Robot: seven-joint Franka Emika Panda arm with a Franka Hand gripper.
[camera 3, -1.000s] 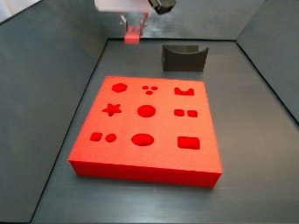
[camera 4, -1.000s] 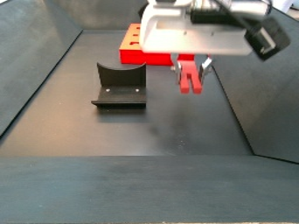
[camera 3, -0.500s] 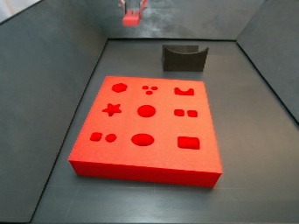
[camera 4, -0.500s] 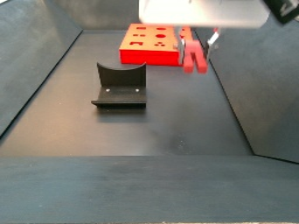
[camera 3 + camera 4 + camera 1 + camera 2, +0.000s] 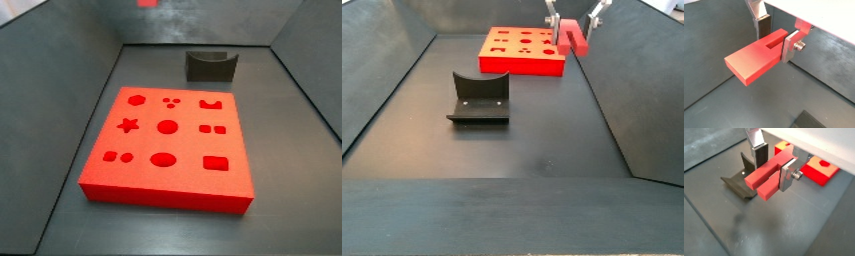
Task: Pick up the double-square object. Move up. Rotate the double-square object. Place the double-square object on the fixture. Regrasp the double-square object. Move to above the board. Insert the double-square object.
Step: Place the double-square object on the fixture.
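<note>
In both wrist views we see the gripper (image 5: 773, 36) closest to the lens, its flat silver fingers (image 5: 786, 174) clamped on the small red elongated double-square object (image 5: 754, 58), which juts out sideways from between them, lifted well clear of the dark floor (image 5: 811, 223). Below it in a wrist view stands the dark grey fixture with its U-shaped notch (image 5: 740, 180). Farther off lies the large flat red board with shaped recesses (image 5: 521, 49). In a side view we see the gripper (image 5: 575, 24) high at the frame's upper edge.
</note>
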